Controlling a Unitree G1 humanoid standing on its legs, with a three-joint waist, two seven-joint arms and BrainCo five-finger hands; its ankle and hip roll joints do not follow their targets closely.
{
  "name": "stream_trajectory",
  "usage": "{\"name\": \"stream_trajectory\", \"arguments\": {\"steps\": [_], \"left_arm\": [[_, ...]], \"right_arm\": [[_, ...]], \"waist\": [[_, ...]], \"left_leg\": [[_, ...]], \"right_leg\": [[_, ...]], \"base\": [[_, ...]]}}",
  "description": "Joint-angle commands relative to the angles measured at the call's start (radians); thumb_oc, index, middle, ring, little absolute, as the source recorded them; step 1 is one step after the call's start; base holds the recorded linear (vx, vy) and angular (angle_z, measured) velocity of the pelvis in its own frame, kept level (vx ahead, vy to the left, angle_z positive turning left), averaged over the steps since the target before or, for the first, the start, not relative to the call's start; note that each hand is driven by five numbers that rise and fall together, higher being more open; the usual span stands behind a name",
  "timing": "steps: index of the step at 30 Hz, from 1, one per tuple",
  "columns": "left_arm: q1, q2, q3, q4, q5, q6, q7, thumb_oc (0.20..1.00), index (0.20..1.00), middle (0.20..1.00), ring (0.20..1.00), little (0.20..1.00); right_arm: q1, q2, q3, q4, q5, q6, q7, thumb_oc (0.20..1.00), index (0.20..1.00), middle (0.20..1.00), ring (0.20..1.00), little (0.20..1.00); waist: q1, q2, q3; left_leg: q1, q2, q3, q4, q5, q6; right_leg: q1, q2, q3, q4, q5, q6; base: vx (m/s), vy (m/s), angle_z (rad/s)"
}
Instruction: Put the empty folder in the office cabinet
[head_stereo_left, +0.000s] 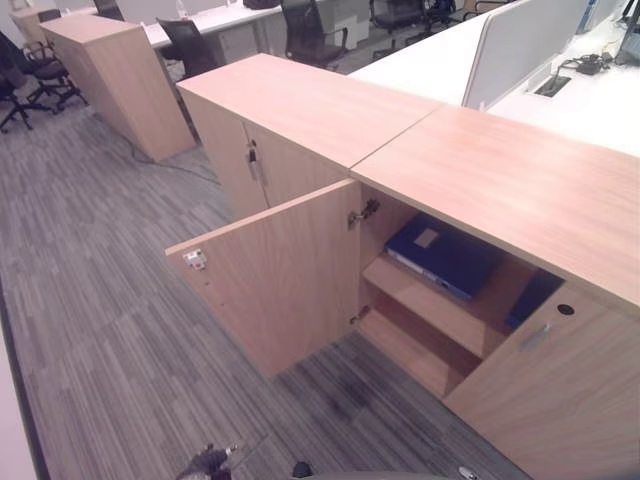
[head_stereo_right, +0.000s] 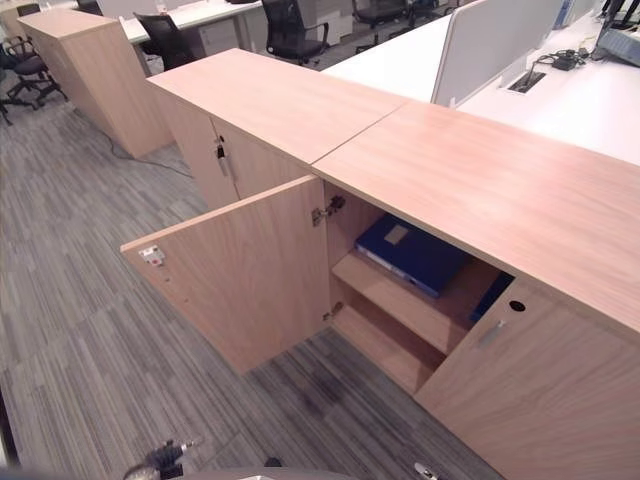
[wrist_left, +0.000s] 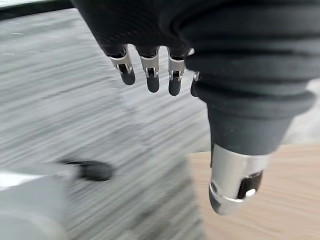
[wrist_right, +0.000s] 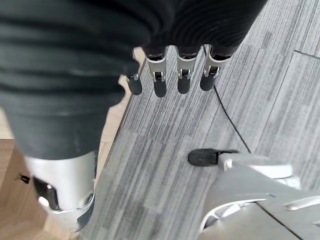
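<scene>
A dark blue folder (head_stereo_left: 445, 255) lies flat on the upper shelf (head_stereo_left: 430, 305) inside the wooden office cabinet (head_stereo_left: 520, 180). The cabinet's left door (head_stereo_left: 280, 280) stands wide open; its right door (head_stereo_left: 560, 390) hides the other half. Another dark blue item (head_stereo_left: 530, 298) peeks out behind that right door. My left hand (wrist_left: 150, 75) hangs over the grey carpet, fingers relaxed, holding nothing. My right hand (wrist_right: 182, 77) hangs the same way over the carpet beside a wooden panel, and it too is empty. Both hands are low and away from the shelf.
A second cabinet (head_stereo_left: 300, 100) with a key in its door (head_stereo_left: 253, 160) adjoins on the left. A taller cabinet (head_stereo_left: 120, 80) stands farther back left. Office chairs (head_stereo_left: 310, 30) and white desks with a divider (head_stereo_left: 520, 45) lie behind. Striped carpet (head_stereo_left: 100, 280) stretches in front.
</scene>
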Motion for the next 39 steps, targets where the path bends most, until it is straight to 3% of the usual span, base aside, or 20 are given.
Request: {"name": "stream_trajectory", "arguments": {"steps": [1,13,23,39], "left_arm": [[-0.110,0.065,-0.020,-0.009,-0.016,-0.042,0.033,1.000,1.000,1.000,1.000,1.000],[-0.317,0.247,-0.076,-0.233,0.048,-0.035,0.060,1.000,1.000,1.000,1.000,1.000],[-0.439,0.388,-0.012,-0.078,-0.005,-0.013,0.049,1.000,1.000,1.000,1.000,1.000],[-0.472,0.512,0.071,0.052,-0.095,0.002,0.009,1.000,1.000,1.000,1.000,1.000]], "right_arm": [[-0.044,-0.001,-0.017,0.035,-0.016,-0.010,-0.001,1.000,1.000,1.000,1.000,1.000],[-0.039,0.013,-0.009,-0.013,-0.001,0.003,0.010,1.000,1.000,1.000,1.000,1.000],[-0.029,0.022,-0.005,-0.023,0.029,0.006,0.028,1.000,1.000,1.000,1.000,1.000],[-0.017,0.033,0.002,-0.026,0.056,0.003,0.049,1.000,1.000,1.000,1.000,1.000]], "waist": [[0.000,-0.004,-0.021],[-0.028,-0.028,-0.021],[-0.042,-0.047,-0.019],[-0.032,-0.063,-0.022]], "left_leg": [[-0.012,-0.001,-0.064,0.003,-0.041,-0.014],[0.017,-0.063,-0.010,0.003,-0.092,0.034],[0.026,-0.087,0.043,0.003,-0.112,0.057],[0.021,-0.106,0.063,0.003,-0.127,0.072]], "right_leg": [[-0.027,-0.094,0.075,0.010,-0.006,0.098],[-0.057,-0.162,0.133,0.025,0.045,0.153],[-0.096,-0.184,0.169,0.021,0.087,0.180],[-0.119,-0.200,0.166,0.010,0.122,0.203]], "base": [[0.04,0.143,-0.05],[0.01,0.105,-0.16],[0.01,0.051,-0.20],[0.01,0.024,-0.06]]}}
